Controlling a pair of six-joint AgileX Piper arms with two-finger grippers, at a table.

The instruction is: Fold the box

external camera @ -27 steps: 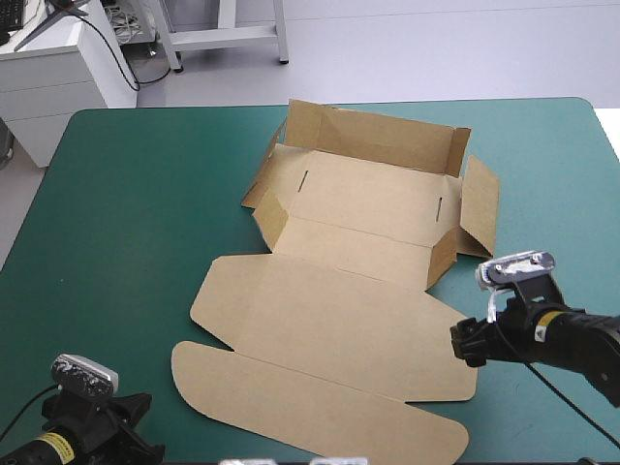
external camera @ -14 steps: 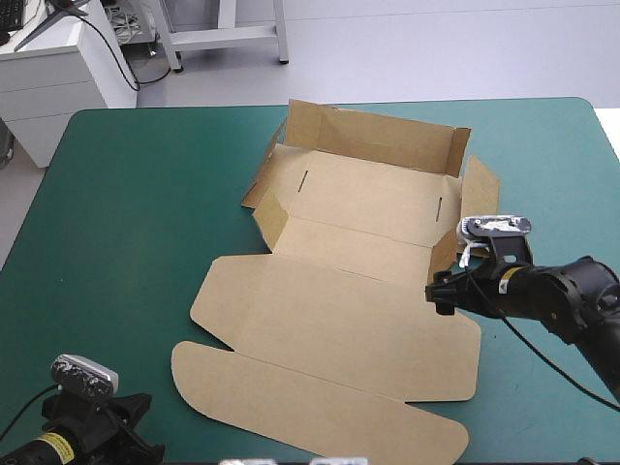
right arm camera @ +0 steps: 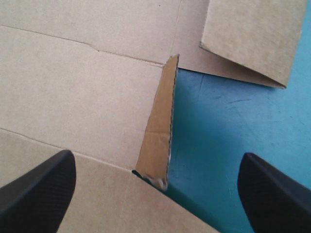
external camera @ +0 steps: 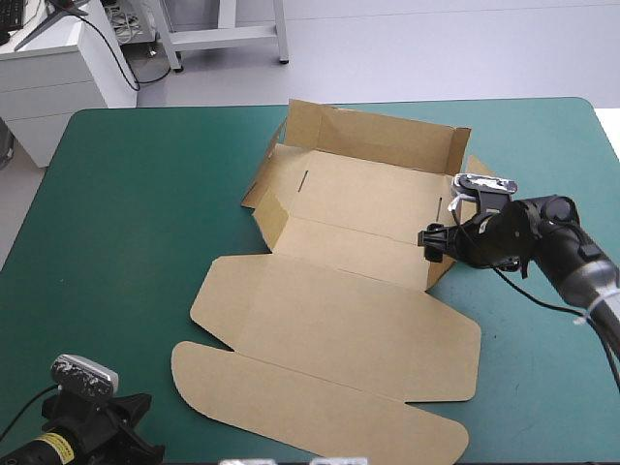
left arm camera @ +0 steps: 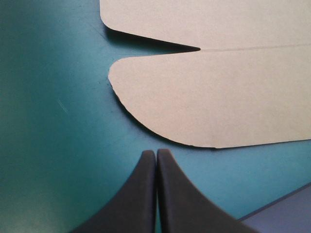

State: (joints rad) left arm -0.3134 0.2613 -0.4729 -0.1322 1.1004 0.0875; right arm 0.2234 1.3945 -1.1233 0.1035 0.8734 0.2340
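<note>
Teal-green cover spreads over your worktop [external camera: 116,213], and the brown box [external camera: 339,320] lies near its middle. The far wall [external camera: 387,136] at 12 o'clock stands up. The lid part lies flat toward 6 o'clock.

Your right gripper [external camera: 429,240] is at the 3 o'clock side of the box, over the corner where a small flap [right arm camera: 158,131] stands on its edge. Its black fingers are wide apart, one over the board and one over the bare cover. The flap is between them, and they do not look to be touching it.

Your left gripper [left arm camera: 156,154] sits at the 7 o'clock corner of the worktop. Its fingers are pressed together with nothing in them, near the round tongue [left arm camera: 209,107] of the lid.

I think you are at the step of raising the 3 o'clock side. Next you likely need to go a little lower and pinch that flap, then turn it in. Go slowly, since thin board may bend.
</note>
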